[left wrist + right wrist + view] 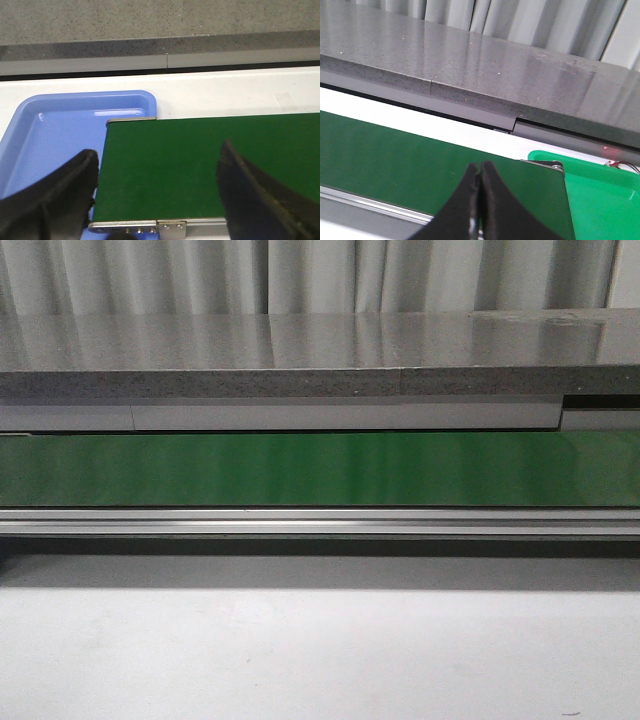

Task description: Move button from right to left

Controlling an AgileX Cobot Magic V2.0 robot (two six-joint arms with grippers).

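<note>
The button is out of view in every frame. My left gripper is open and empty, its black fingers spread over the left end of the green conveyor belt, next to a blue tray. My right gripper is shut with nothing between its fingers, above the right end of the belt, near a green tray. Neither gripper shows in the front view, where the bare belt runs across the frame.
A grey stone-like counter runs behind the belt, with pale curtains behind it. A metal rail edges the belt's front, and a white table surface lies before it. The blue tray is empty as far as it shows.
</note>
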